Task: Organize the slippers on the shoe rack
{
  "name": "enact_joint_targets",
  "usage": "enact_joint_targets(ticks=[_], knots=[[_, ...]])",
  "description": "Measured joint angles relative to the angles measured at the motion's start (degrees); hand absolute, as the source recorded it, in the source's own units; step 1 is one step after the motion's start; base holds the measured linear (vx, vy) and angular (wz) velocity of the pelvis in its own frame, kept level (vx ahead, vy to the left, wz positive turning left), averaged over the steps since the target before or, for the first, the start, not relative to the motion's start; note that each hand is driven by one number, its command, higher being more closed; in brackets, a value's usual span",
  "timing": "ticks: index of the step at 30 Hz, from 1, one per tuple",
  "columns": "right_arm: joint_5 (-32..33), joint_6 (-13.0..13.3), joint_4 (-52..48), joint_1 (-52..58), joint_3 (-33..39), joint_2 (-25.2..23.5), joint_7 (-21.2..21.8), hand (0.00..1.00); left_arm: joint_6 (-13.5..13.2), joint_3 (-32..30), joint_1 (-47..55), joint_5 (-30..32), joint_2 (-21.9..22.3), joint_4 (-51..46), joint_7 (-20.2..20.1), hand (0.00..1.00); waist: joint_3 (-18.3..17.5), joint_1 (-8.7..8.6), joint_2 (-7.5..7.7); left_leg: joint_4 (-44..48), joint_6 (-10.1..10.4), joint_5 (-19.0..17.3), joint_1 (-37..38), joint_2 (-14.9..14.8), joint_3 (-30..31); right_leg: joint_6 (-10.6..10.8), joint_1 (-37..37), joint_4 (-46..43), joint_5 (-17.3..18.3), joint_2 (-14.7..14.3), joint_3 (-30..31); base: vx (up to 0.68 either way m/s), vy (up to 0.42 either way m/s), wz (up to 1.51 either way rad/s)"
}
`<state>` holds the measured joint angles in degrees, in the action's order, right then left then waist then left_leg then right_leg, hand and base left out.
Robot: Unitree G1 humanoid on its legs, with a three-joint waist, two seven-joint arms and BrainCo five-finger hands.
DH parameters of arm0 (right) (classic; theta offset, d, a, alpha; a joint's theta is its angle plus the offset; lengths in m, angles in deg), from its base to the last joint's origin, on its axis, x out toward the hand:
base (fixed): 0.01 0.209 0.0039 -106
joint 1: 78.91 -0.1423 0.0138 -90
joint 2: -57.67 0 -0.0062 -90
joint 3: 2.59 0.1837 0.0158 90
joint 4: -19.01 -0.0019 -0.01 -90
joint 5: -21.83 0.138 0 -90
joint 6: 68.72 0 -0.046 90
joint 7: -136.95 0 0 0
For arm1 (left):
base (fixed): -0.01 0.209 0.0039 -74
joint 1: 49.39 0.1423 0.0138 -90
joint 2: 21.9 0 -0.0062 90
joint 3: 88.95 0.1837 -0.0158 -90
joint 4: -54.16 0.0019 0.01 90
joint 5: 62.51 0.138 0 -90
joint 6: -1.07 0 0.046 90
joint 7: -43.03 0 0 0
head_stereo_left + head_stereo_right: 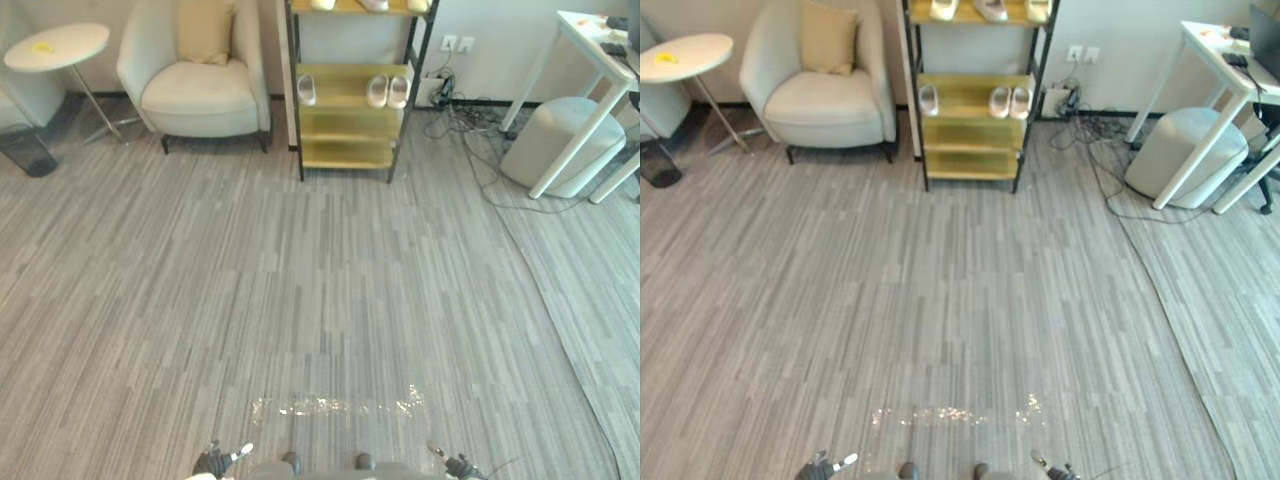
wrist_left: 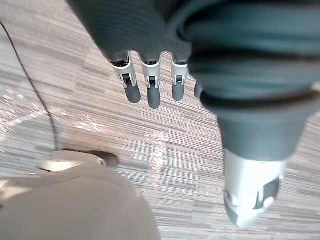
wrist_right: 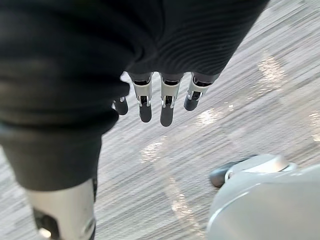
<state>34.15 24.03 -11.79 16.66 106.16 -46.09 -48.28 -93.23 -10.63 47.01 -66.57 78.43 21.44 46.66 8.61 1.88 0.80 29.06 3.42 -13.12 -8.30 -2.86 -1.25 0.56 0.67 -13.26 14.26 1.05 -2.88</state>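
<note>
A black-framed shoe rack (image 1: 345,130) with yellow shelves stands against the far wall. On its middle shelf sit one white slipper (image 1: 306,89) at the left and a white pair (image 1: 387,90) at the right. More white slippers (image 1: 990,9) lie on the top shelf. My left hand (image 2: 147,82) hangs low over the grey floor, fingers straight and holding nothing. My right hand (image 3: 162,97) hangs the same way, also empty. Both hands show at the bottom edge of the eye views, far from the rack.
A cream armchair (image 1: 195,85) with a tan cushion stands left of the rack, a round white side table (image 1: 55,48) further left. A white desk (image 1: 600,70), a grey pouf (image 1: 560,140) and loose cables (image 1: 470,125) lie at the right. Grey carpet stretches between me and the rack.
</note>
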Motion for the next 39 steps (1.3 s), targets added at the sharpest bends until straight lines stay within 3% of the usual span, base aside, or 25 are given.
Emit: enact_joint_targets(ticks=[3, 4, 7, 9, 10, 11, 12, 13, 14, 15, 18, 20, 22, 24, 25, 26, 27, 29, 31, 32, 34, 35, 36, 37, 39], knots=[[1.33, -0.04, -0.94, -0.86, -1.61, -0.24, -0.41, 0.0, -0.03, -2.02, -0.57, -0.95, 1.81, -2.09, 0.01, 0.0, 1.16, 1.53, -1.12, 19.81, 0.27, -0.52, -9.52, -1.72, 0.38, -2.23, -2.71, -1.43, 3.12, -1.11, 0.37, 0.15, -0.033, -0.05], [1.36, -0.03, -1.25, -0.88, -2.07, -0.33, -0.47, 0.0, -0.06, -2.19, -0.51, -1.27, 1.97, -2.34, 0.04, 0.0, 1.13, 1.69, -1.18, 20.65, 0.52, -1.36, -10.87, -1.56, 0.17, -2.14, -3.07, -1.55, 3.68, -0.91, 0.52, 0.23, 0.026, 0.02], [1.39, -0.04, -2.11, -2.42, -3.57, -0.56, -0.57, 0.0, -0.4, -3.08, -0.57, -2.62, 2.52, -2.75, 0.1, 0.0, 1.22, 2.19, -1.13, 14.12, 0.5, -2.62, -15.86, -0.13, -1.71, -1.88, -4.88, -0.91, 5.49, 0.4, 1.23, 0.33, 0.091, -0.09], [1.32, -0.02, -2.09, -3.36, -3.9, -1.11, -0.54, 0.0, -0.46, -2.88, -0.55, -2.79, 2.91, -2.53, 0.22, 0.0, 0.66, 4.39, -1.05, 2.85, -2.65, 0.0, -15.81, 1.33, -1.01, 0.03, -5.69, -0.56, 7.84, 1.38, 3.9, 0.36, 0.191, -0.64], [1.31, -0.02, -2.06, -3.36, -4.35, -1.27, -0.52, 0.0, -0.48, -2.93, -0.06, -2.81, 2.96, -2.26, 0.22, 0.0, 0.27, 4.88, -1.01, 2.39, -2.69, 1.75, -15.44, 1.31, -0.92, 0.69, -6.28, -0.77, 8.65, 1.35, 4.79, 0.48, 0.253, -0.75], [1.22, -0.16, -2.0, -2.86, -5.28, -2.5, -0.49, 0.0, -0.44, -3.17, 0.3, -2.81, 1.9, -1.52, 0.19, 0.0, -1.54, 5.29, 0.85, 4.02, -3.38, -0.55, -15.32, 1.8, -3.16, 0.75, -6.58, -2.3, 9.61, 2.59, 6.42, 0.69, 0.281, -0.6], [1.13, -0.15, -2.22, -2.67, -6.03, -4.45, -0.18, 0.0, -0.43, -3.11, 0.51, -2.75, 0.86, -1.38, 0.21, 0.0, -3.16, 5.38, 3.03, 3.98, -4.48, -2.46, -14.14, 2.66, -4.85, 1.95, -4.1, -7.97, 9.17, 3.77, 7.24, 0.61, 0.207, -0.46], [1.1, -0.11, -2.23, -2.73, -6.04, -5.01, -0.12, 0.0, -0.42, -2.95, 0.3, -2.7, 0.6, -1.14, 0.21, 0.0, -3.15, 5.39, 3.38, 3.89, -5.04, -3.06, -13.12, 2.86, -5.19, 3.18, -3.07, -11.7, 8.51, 4.05, 7.31, 0.7, 0.24, -0.38], [1.1, -0.11, -2.19, -2.71, -6.05, -5.77, 0.11, 0.0, -0.31, -2.05, -0.55, -2.69, -0.18, -0.07, 0.23, 0.0, -2.73, 5.37, 3.86, 2.74, -5.98, -4.11, -9.38, 3.43, -5.6, 8.27, 1.05, -23.87, 5.37, 4.36, 8.12, 0.54, 0.199, -0.21], [1.11, -0.04, -2.37, -2.33, -5.94, -5.6, 0.26, 0.0, -0.24, -1.31, -1.55, -2.7, -0.27, 0.77, 0.27, 0.0, -2.44, 4.97, 3.54, 0.61, -6.9, -4.68, -4.71, 3.86, -5.5, 10.0, 5.68, -37.47, 3.22, 3.92, 8.47, 0.51, 0.19, -0.19], [1.09, 0.31, -4.65, -2.26, -5.74, -4.47, 0.26, 0.0, -0.3, -0.21, -3.42, -2.7, 1.24, 0.79, 0.17, 0.0, -1.11, 4.49, 1.4, -3.72, -6.98, -4.73, 3.24, 3.52, -4.3, 7.47, 12.38, -48.58, 3.42, 4.08, 3.54, 0.47, 0.136, -0.05], [0.97, 0.83, -5.66, -3.15, -5.1, -4.44, 0.23, 0.0, -0.34, -0.37, -7.37, -2.72, 4.32, 0.89, 0.04, 0.0, -0.14, 3.49, 1.76, -12.13, -7.24, -5.8, 13.83, 2.46, -2.95, 3.9, 19.84, -36.51, 4.45, 3.99, -6.38, 0.7, 0.061, 0.32], [0.85, 0.78, -5.34, -3.54, -4.72, -4.38, 0.22, 0.0, -0.34, -0.34, -7.79, -2.7, 5.79, 1.14, 0.04, 0.0, -0.23, 3.27, 1.64, -15.09, -6.47, -6.14, 16.99, 1.79, -2.73, 1.05, 21.4, -24.06, 1.45, 1.84, -8.1, 0.47, -0.028, 0.22], [0.48, 0.77, -5.0, -4.54, -4.62, -4.39, 0.21, 0.0, -0.3, -0.35, -7.86, -2.68, 6.74, 1.88, 0.08, 0.0, -0.23, 2.61, 1.79, -16.15, -3.91, -7.67, 19.83, 1.59, -1.2, -1.05, 22.32, -13.35, -4.52, 0.18, -6.96, 0.85, -0.224, 0.85], [-1.11, 0.76, -3.65, -5.93, -4.32, -3.89, 0.25, 0.0, -0.3, -2.0, -8.03, -0.76, 7.81, 1.95, 0.14, 0.0, -0.38, 1.56, -1.62, -1.47, -1.3, -7.53, 15.3, -1.78, 6.47, -5.24, 18.27, -12.12, -6.1, -2.84, -9.41, 1.2, -0.419, 1.05], [-1.07, 0.75, -3.88, -6.14, -4.49, -3.76, 0.24, 0.0, -0.23, -3.22, -7.9, -0.6, 8.48, 1.74, 0.32, 0.0, 0.1, 1.8, -2.83, 14.76, 0.92, -1.68, 9.11, -2.12, 7.04, -6.16, 14.69, -10.02, -5.34, -4.02, -8.86, 1.72, -0.529, 0.73], [-1.0, 0.72, -3.01, -5.8, -5.98, -3.83, 0.08, 0.0, -0.47, -2.45, -7.2, -0.58, 8.31, 0.3, 0.03, 0.0, 0.72, 1.78, -2.14, 27.56, 1.43, -1.52, 0.58, -3.56, 6.38, -7.04, 2.45, -3.26, -4.64, -5.14, -6.63, 1.03, -0.208, -0.31], [-0.89, 0.66, -2.36, -5.7, -6.07, -3.67, -0.05, 0.0, -0.44, -2.24, -7.55, -0.89, 8.74, -1.31, -0.04, 0.0, 0.85, 2.27, -2.8, 31.28, 1.61, -1.86, -6.76, -5.31, 5.04, -7.01, -1.6, 0.07, -1.89, -5.77, -4.8, 0.63, -0.028, -0.34], [-0.22, 0.41, -1.66, -6.04, -6.14, -4.55, -0.41, 0.0, -0.65, -2.54, -7.44, -1.85, 7.68, -2.32, -0.07, 0.0, 1.38, 4.47, -2.39, 25.5, 0.02, -4.22, -12.53, -5.82, -0.34, -5.9, -5.99, 1.02, -0.19, -4.89, -2.83, 0.37, 0.133, -0.46], [0.0, 0.37, -1.81, -6.06, -6.18, -4.61, -0.42, 0.0, -0.92, -2.75, -7.49, -1.84, 7.57, -2.33, -0.09, 0.0, 1.64, 4.45, -2.33, 23.81, -0.22, -4.39, -13.19, -5.35, -1.02, -5.67, -7.13, 2.0, 0.47, -4.59, -2.69, 0.38, 0.169, -0.08], [0.03, 0.14, -1.86, -6.01, -5.59, -4.34, -0.44, 0.0, -1.65, -3.33, -7.34, -1.86, 7.97, -3.05, 0.01, 0.0, 1.2, 4.59, -1.54, 7.02, 1.78, -1.69, -15.32, -2.15, -1.56, -3.94, -9.0, 3.53, 3.17, -2.56, -2.89, 0.37, 0.23, 0.0], [-0.09, 0.15, -1.64, -6.2, -5.62, -3.66, -0.43, 0.0, -1.77, -2.35, -5.52, -1.82, 7.01, -2.98, -0.11, 0.0, 0.66, 5.43, -2.36, -0.31, -2.4, 0.71, -15.44, -1.71, -0.95, -2.61, -10.08, 3.01, 5.44, -2.62, -1.32, 0.3, 0.204, -0.3], [-0.16, 0.13, -1.5, -6.2, -5.77, -3.67, -0.42, 0.0, -1.76, -2.32, -5.09, -1.82, 6.86, -2.89, -0.16, 0.0, 0.49, 5.69, -2.29, 0.42, -3.71, 2.13, -15.36, -1.76, -1.11, -2.47, -10.38, 2.67, 6.16, -2.53, -0.72, 0.51, 0.333, -0.66], [-0.67, 0.04, -1.57, -5.64, -6.87, -4.61, -0.46, 0.0, -1.79, -4.27, -3.73, -3.43, 6.3, -2.78, -0.22, 0.0, -0.93, 6.72, -0.65, 2.28, -4.5, 3.04, -14.89, -0.96, -3.42, -0.92, -10.86, 1.04, 7.96, -0.68, 1.65, 0.47, 0.254, -0.61], [-1.19, 0.07, -2.11, -5.0, -7.93, -5.65, -0.21, 0.0, -1.65, -4.59, -4.2, -2.74, 5.61, -2.02, -0.08, 0.0, -2.17, 7.86, 1.79, 2.53, -6.63, -0.25, -12.95, 1.01, -6.85, 0.76, -8.22, -6.33, 7.1, 2.53, 5.2, 0.64, 0.317, -0.59]])
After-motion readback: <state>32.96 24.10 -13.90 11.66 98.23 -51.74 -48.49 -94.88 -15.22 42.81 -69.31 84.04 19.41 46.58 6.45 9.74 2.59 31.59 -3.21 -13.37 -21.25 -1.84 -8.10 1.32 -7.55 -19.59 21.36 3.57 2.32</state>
